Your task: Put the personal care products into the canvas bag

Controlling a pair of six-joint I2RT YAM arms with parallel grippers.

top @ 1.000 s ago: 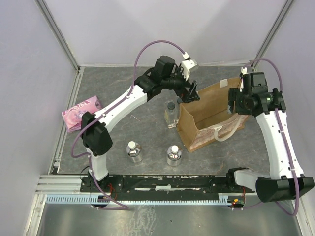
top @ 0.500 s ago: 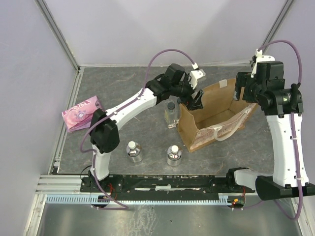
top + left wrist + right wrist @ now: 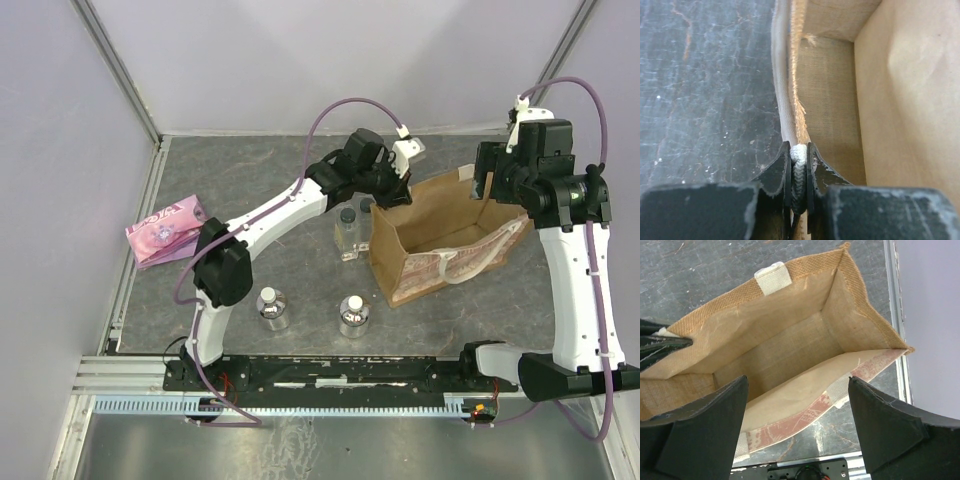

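Left gripper [image 3: 397,196]: clenched on the canvas bag [image 3: 425,272] at its rear-left rim corner, seen from above. Right gripper [image 3: 487,187]: released, jaws wide, hanging over the bag's far right end and gripping nothing. The bag stands upright, mouth open, patterned panel on its front side.

One tall clear bottle [image 3: 347,235] stands just beside the bag's left wall. The second tall bottle [image 3: 366,206] is behind it, nearer the bag's rear-left corner and only partly hidden. A short silvery bottle [image 3: 352,315] stands near the bag's front-left corner; the other short bottle [image 3: 271,308] is further left of the bag. All four are outside the bag. The pink packet [image 3: 165,230] lies well to the bag's left.

Left wrist view: the left gripper [image 3: 799,152] has its fingers [image 3: 775,172] pressed together on a white cord [image 3: 799,159] at the bag's rim. The tan rim [image 3: 787,75] runs straight away from the jaws, with the bag's interior to its right and the dark table [image 3: 705,90] to its left.

Right wrist view: the right gripper [image 3: 797,385] has its fingers [image 3: 710,425] spread far apart above the bag's open mouth, with the bag wall [image 3: 730,302] beneath. A white handle tab [image 3: 772,279] sits on the bag's far rim. The left gripper's dark tip [image 3: 660,346] shows on the bag's left rim.
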